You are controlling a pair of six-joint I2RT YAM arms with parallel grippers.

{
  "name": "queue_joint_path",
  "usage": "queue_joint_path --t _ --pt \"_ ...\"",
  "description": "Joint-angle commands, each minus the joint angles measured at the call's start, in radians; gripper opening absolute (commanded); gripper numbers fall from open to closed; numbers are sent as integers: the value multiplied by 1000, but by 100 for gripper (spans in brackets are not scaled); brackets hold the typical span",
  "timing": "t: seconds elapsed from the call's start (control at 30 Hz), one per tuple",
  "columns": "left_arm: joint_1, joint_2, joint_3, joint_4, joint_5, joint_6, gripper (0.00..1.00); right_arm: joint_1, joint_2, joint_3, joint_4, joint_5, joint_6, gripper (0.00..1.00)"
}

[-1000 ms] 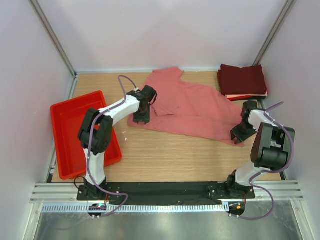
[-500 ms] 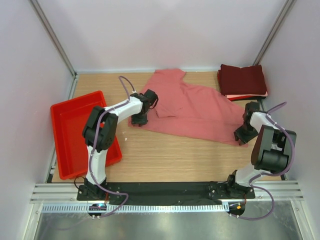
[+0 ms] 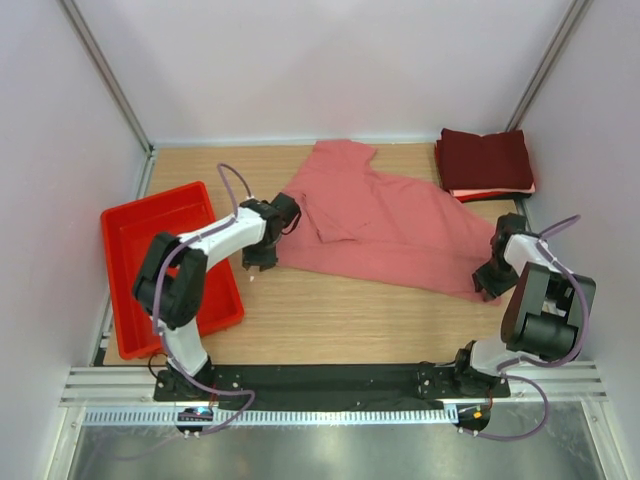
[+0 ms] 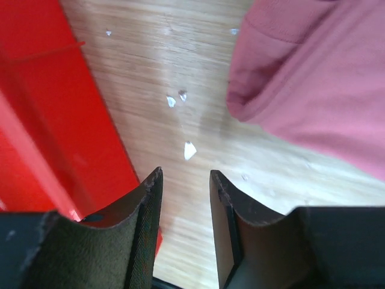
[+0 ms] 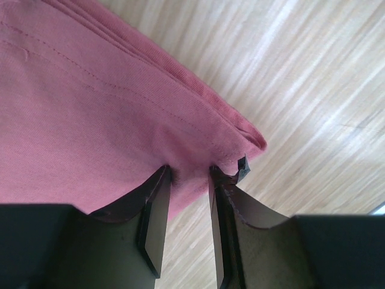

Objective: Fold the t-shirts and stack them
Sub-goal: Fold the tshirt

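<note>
**Left gripper** (image 4: 185, 174): I see its jaws parted by a clear gap and holding nothing, with bare table (image 4: 150, 54) showing between them. The salmon-pink t-shirt (image 4: 325, 78) lies just ahead to its right, untouched, and the red tray (image 4: 36, 108) is close on its left.

**Right gripper** (image 5: 189, 171): the jaws are drawn narrow on that shirt's hemmed corner, and cloth puckers between the fingertips. The garment lies spread between both tools. The folded maroon t-shirts (image 3: 485, 160) sit stacked beyond the right gripper.

Rumpled salmon-pink t-shirt (image 3: 400, 228) spread out in the middle, dark maroon folded shirts (image 3: 485, 160) stacked at far right corner.
</note>
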Motion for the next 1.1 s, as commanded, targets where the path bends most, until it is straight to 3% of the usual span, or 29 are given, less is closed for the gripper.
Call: queue_joint_path --t 0.0,0.2,0.33,0.5,0.7,0.9,1.07 --pt "-5 -126 14 4 60 7 39 -23 -38 -17 -50 35 -37 38" --pt "-3 -140 94 108 300 142 40 -22 -153 55 -81 -95 -108 39" --pt "1 -66 100 153 384 132 39 21 -248 101 -23 -322 -208 39" --pt "26 21 66 174 424 54 37 235 -288 166 115 -327 -194 45" --pt "108 23 40 99 404 6 36 519 -77 339 278 -355 -228 45" --pt "167 -228 66 81 386 30 38 719 187 581 359 -283 -306 48" --pt "187 -408 79 122 279 46 40 883 399 772 371 -131 -395 52"
